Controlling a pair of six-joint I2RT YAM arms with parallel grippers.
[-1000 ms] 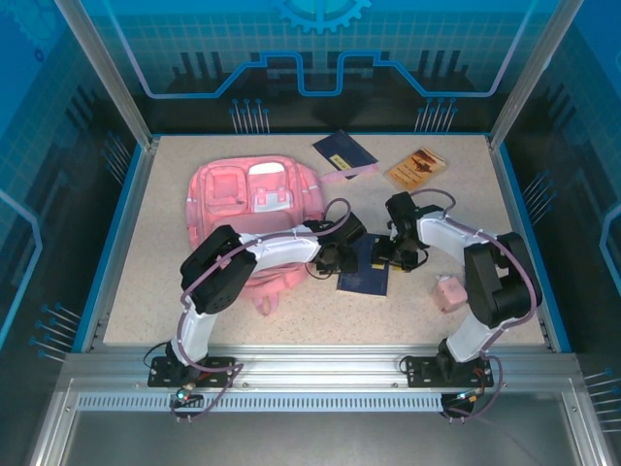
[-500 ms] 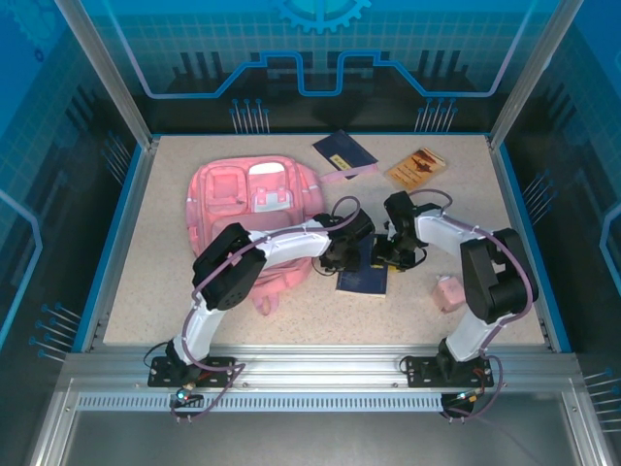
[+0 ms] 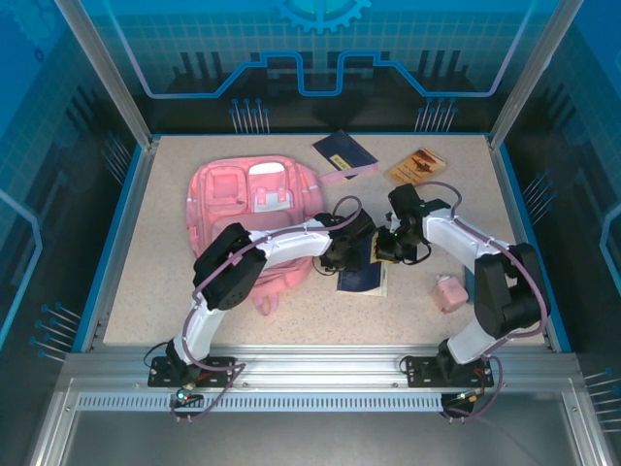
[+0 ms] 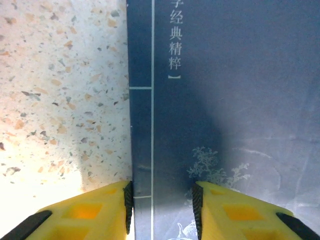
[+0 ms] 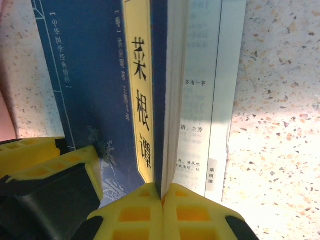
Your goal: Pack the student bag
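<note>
The student bag [image 3: 243, 204], a soft pink backpack, lies flat on the left half of the table, its front pockets facing up. Right of it lies a dark blue book [image 3: 360, 279] with a yellow title strip [image 5: 140, 100]. My left gripper [image 3: 346, 251] is open and low over the book's left edge [image 4: 142, 115]: one yellow finger [image 4: 90, 212] is over the table, the other [image 4: 240, 212] is over the cover. My right gripper [image 5: 163, 196] is shut on the book's cover and a few pages, holding them up on edge above a printed white page [image 5: 215, 110].
A second dark blue booklet [image 3: 344, 149] lies at the back on a thin pink item [image 3: 342, 176]. An orange-brown booklet [image 3: 417, 166] lies at the back right. A small pink object [image 3: 447, 291] sits near the right arm. The left gripper's finger [image 5: 47, 155] is close beside my right gripper.
The left gripper stayed over the book's left side. The right arm swung its elbow outward, and the book's right side now stands lifted.
</note>
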